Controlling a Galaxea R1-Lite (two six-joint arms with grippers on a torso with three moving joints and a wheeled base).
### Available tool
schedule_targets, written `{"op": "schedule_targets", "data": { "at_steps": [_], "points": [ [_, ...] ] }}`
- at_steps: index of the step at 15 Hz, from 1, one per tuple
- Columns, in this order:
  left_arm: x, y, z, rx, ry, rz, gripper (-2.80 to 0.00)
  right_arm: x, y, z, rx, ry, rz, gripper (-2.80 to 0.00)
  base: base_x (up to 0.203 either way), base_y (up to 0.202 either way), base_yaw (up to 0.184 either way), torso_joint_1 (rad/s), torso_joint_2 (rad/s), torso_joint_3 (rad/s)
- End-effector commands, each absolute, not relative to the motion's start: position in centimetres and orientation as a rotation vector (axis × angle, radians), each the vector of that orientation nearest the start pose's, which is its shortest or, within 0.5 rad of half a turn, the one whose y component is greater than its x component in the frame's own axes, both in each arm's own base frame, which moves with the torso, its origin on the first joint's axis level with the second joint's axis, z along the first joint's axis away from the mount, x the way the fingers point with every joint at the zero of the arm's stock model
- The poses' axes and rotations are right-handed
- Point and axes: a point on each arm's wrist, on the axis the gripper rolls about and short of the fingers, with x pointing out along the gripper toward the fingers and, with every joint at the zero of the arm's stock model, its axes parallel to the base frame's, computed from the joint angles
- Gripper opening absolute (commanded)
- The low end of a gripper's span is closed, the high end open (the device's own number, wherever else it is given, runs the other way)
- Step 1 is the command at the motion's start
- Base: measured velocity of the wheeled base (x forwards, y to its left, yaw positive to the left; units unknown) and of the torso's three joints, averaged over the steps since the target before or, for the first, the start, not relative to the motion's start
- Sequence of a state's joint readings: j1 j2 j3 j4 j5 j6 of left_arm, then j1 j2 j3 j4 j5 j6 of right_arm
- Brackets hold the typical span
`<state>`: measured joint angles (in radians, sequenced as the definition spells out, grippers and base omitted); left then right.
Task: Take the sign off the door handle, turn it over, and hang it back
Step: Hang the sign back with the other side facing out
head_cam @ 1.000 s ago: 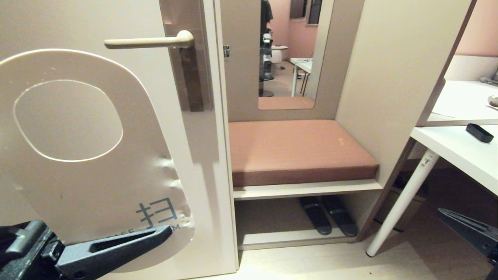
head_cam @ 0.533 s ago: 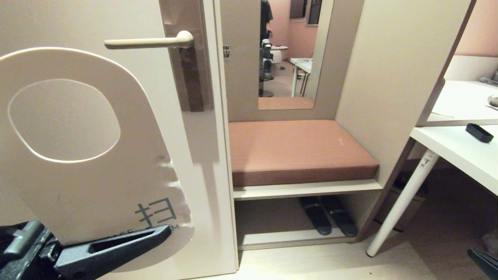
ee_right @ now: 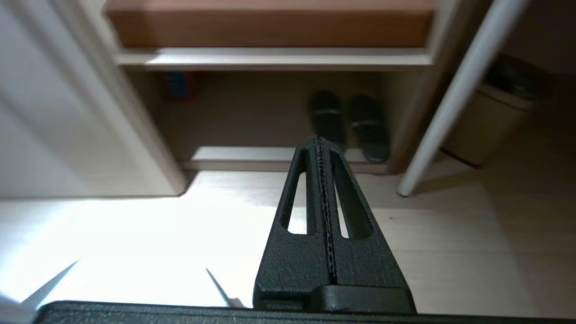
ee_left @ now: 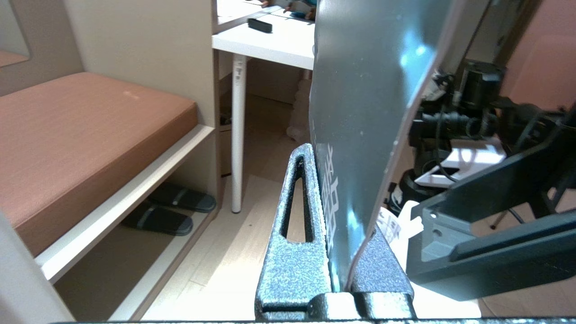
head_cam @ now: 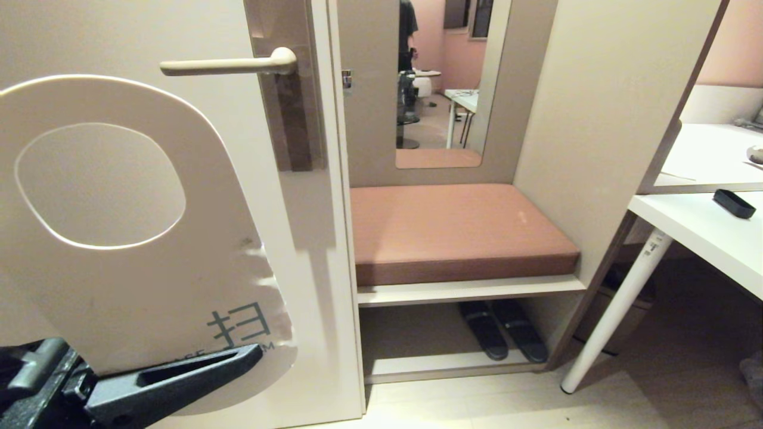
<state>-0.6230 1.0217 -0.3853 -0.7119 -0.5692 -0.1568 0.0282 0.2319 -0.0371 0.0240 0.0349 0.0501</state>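
Sign [head_cam: 128,238], white side out, fills the frame's left, pinched at its lower end by the left tool [head_cam: 173,375]. Door handle [head_cam: 229,64] sits upper left; I'd raise the hole level, then thread it over the lever's free tip.

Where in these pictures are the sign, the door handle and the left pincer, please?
sign [head_cam: 119,280]: head view, on its white face below the hole.
door handle [head_cam: 220,64]: head view, on the middle of the lever.
left pincer [head_cam: 250,351]: head view, at the fingertips clamping the sign's lower end.

Head view forward-down; wrist views share slippers [head_cam: 503,336].
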Motion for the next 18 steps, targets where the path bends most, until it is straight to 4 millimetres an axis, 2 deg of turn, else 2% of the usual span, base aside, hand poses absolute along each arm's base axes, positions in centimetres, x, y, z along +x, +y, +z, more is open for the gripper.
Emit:
{"op": "schedule_targets", "data": {
  "at_steps": [1,9,10,18],
  "points": [
    [9.7,-8.4,22.0,-0.142,0.013,-1.181,-2.8,-1.1,0.0,8.7,0.05,0.165,0.046,-2.8,0.0,0.0,0.0,0.0,0.0,0.0],
    [10.0,-8.3,22.0,-0.122,-0.011,-1.06,-2.8,-2.5,0.1,8.3,-0.029,-0.001,0.031,-2.8,0.0,0.0,0.0,0.0,0.0,0.0],
    [10.0,-8.2,22.0,-0.115,-0.016,-1.052,-2.8,-2.3,0.0,7.6,-0.042,0.008,0.012,-2.8,0.0,0.0,0.0,0.0,0.0,0.0],
    [11.2,-6.5,22.0,-0.096,-0.034,-0.888,-2.8,-2.3,0.0,7.6,-0.04,-0.002,0.002,-2.8,0.0,0.0,0.0,0.0,0.0,0.0]
  ]
}}
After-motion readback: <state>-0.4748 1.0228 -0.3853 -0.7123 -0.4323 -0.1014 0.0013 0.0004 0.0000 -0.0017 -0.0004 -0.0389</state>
